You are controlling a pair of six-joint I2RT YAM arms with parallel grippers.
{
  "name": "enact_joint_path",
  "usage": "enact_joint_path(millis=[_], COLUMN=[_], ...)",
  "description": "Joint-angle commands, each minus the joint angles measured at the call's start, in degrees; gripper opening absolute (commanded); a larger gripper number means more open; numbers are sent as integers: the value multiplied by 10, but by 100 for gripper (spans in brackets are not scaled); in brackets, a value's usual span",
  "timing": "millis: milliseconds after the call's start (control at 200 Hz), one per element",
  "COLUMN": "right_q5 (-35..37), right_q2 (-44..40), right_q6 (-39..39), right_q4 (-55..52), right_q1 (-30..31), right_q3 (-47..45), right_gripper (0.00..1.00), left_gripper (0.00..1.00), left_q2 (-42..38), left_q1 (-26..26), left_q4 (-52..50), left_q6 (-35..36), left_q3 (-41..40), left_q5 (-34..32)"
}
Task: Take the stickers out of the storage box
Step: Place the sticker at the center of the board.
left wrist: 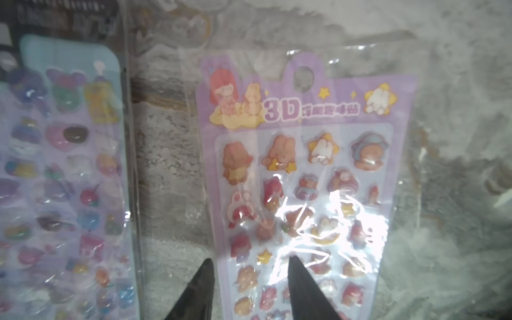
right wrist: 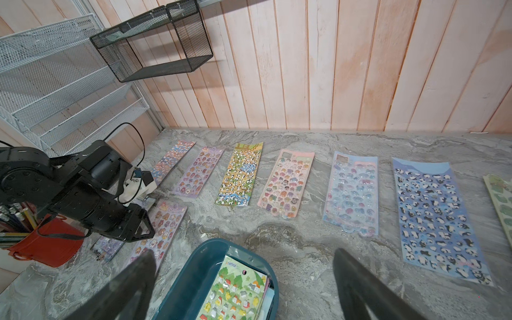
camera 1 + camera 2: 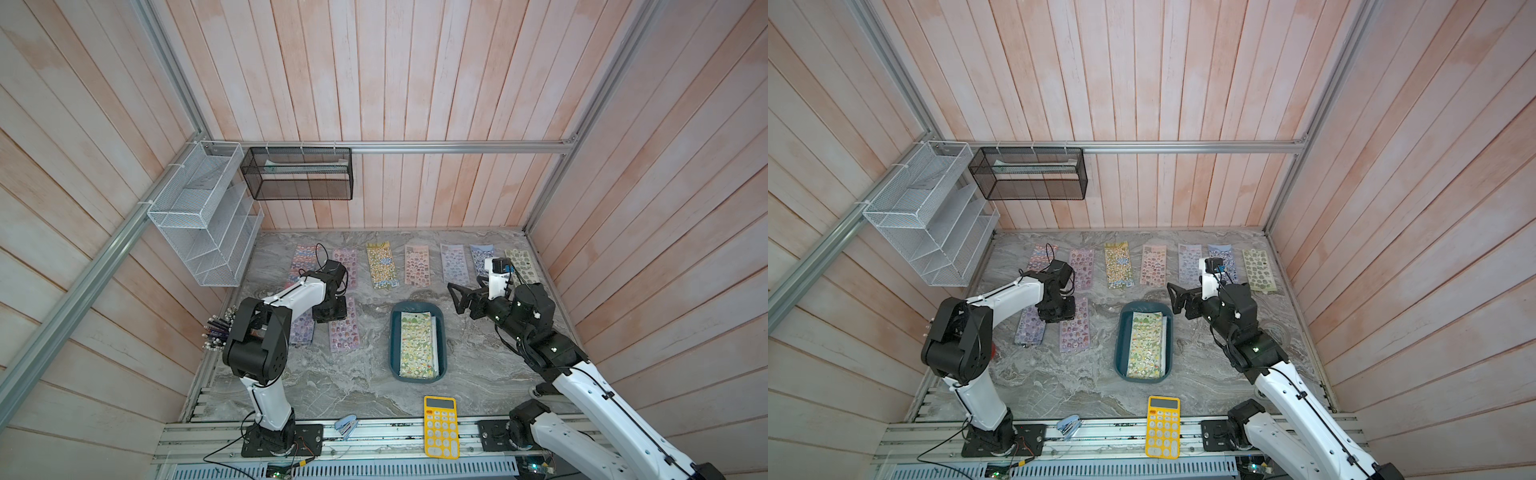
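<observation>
The dark teal storage box [image 3: 395,349] sits mid-table, with a green-and-yellow sheet of stickers [image 3: 417,347] on top of the stack inside it. Several sticker sheets lie flat in a row along the back [image 3: 380,266]. Two more lie nearer the left arm, a lilac one [image 1: 304,166] and a bluish one [image 1: 63,180]. My left gripper [image 1: 250,261] hovers low over the lilac sheet's edge, open, one finger above the sheet and one beside it. My right gripper [image 2: 243,253] is wide open and holds nothing, above the table to the right of the box.
A yellow calculator [image 3: 441,427] and a small stapler [image 3: 345,426] lie at the front edge. A red cup of pencils [image 2: 47,243] stands at the left behind the left arm. A black mesh basket [image 3: 297,174] and a white wire rack [image 3: 199,216] hang on the walls.
</observation>
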Motion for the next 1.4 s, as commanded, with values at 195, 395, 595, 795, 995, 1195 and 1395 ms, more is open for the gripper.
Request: enact_joint_path(millis=[195,395,595,795,995,1195,1395], right_q5=[2,-13,-15,-15,-16,-19,-21], right_q2=[19,20,19,21,23,29,34], right_q6=[14,13,14,16,17,16,14], right_q4=[-15,-16,-19,-19,-14,-11,-11], right_q1=[0,0,0,0,0,0,0], right_q3=[8,9,10,10,8,7,6], right_gripper=[99,93,93,93,93,92,93], left_gripper=[48,38,40,40,40,38,40], left_q2=[-20,-5,3,-6,-29,-39,-65], left_q1=[-77,-82,-79,-55,-30,-27,-31], left_q4=[-12,33,60,83,97,98,77], left_q6=[-34,-49,-54,-57,-56,-52,-54], left_q3=[29,-1,-28,-73,-111,-127,-107], left_q5=[1,33,44,65,84,89,93])
